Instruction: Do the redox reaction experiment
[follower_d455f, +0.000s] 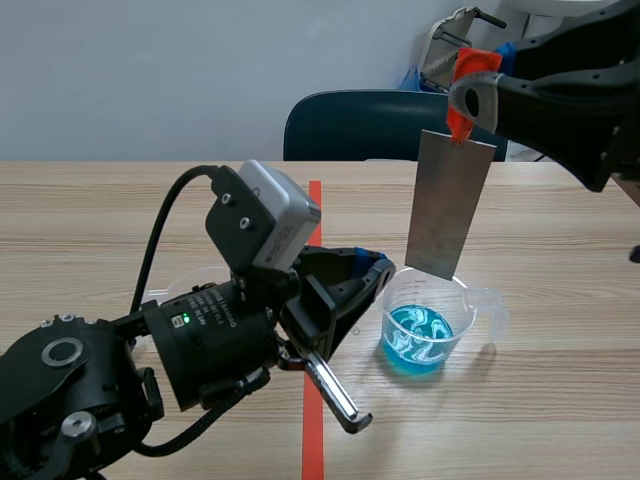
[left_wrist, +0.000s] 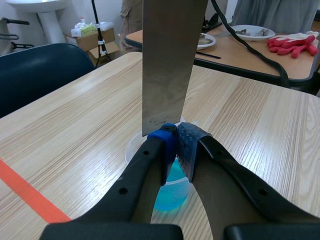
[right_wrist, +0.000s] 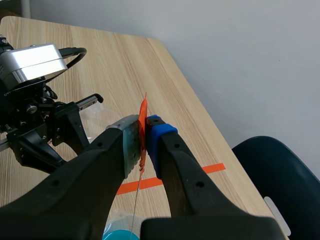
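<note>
Right hand: pressed together on the metal plate, pinching it by the orange tape tab at its top, with the plate hanging straight down under the hand. Lower edge of plate just above the rim of the beaker, not yet in the blue liquid as far as visible. Left hand: pads drawn together above the beaker, holding nothing. Beaker below its fingertips, standing on the surface. Step in hand, by my read: dipping the plate into the solution. Next move: lower straight down from the right hand, plate centred over the opening and clear of the left fingertips just beside its lower edge. Best to stop with tab and right hand well above the liquid. Risk: swing or slip from the thin tab grip. Tipping unlikely.
</note>
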